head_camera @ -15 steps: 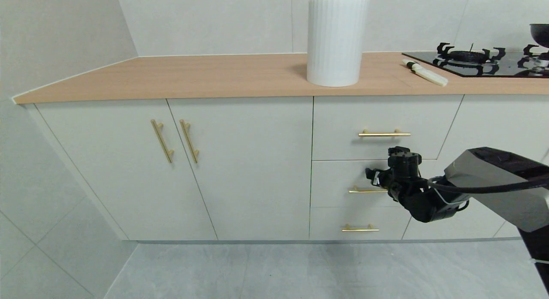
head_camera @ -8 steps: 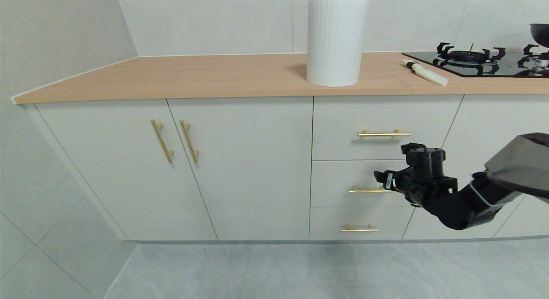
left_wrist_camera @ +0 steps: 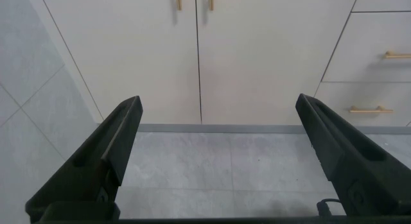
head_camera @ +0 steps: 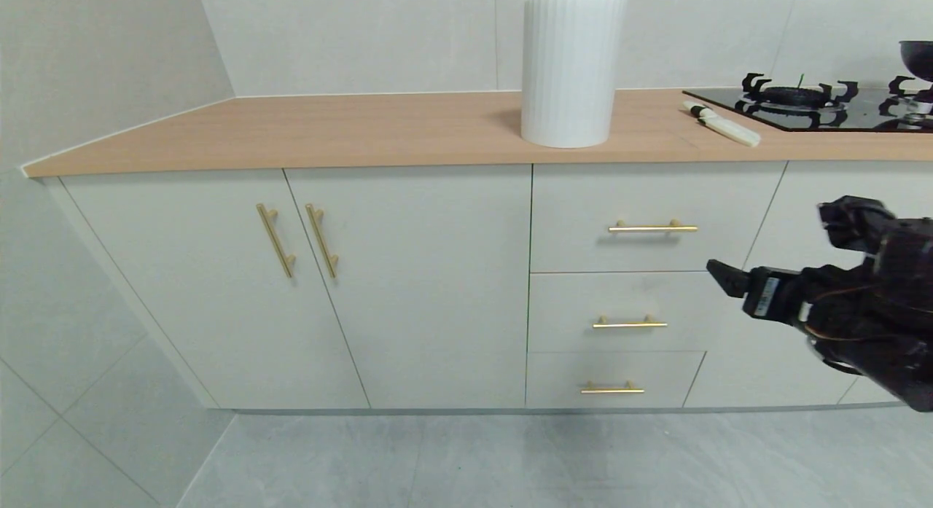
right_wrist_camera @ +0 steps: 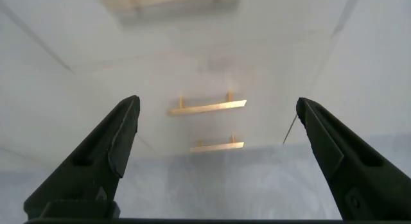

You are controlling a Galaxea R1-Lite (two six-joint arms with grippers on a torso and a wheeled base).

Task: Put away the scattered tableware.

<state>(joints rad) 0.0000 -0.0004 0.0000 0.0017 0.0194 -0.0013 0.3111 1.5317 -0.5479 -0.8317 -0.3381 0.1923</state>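
A white-handled knife (head_camera: 721,123) lies on the wooden countertop (head_camera: 328,129), close to the hob. A tall white ribbed canister (head_camera: 572,71) stands to its left. Below it are three shut drawers with gold handles; the middle handle (head_camera: 629,323) also appears in the right wrist view (right_wrist_camera: 207,108). My right gripper (head_camera: 776,242) hangs open and empty in front of the cabinet, to the right of the drawers and apart from the handles; the right wrist view (right_wrist_camera: 215,115) shows its fingers spread wide. My left gripper (left_wrist_camera: 218,115) is open and empty, low over the floor before the cabinet doors.
A black gas hob (head_camera: 816,103) sits at the counter's right end. Two cabinet doors with gold handles (head_camera: 295,238) are left of the drawers. Grey tiled floor (head_camera: 466,457) lies open in front, with a wall (head_camera: 87,71) at the left.
My right gripper has pulled away from the middle drawer handle, moving right and upward. The drawers stay shut.
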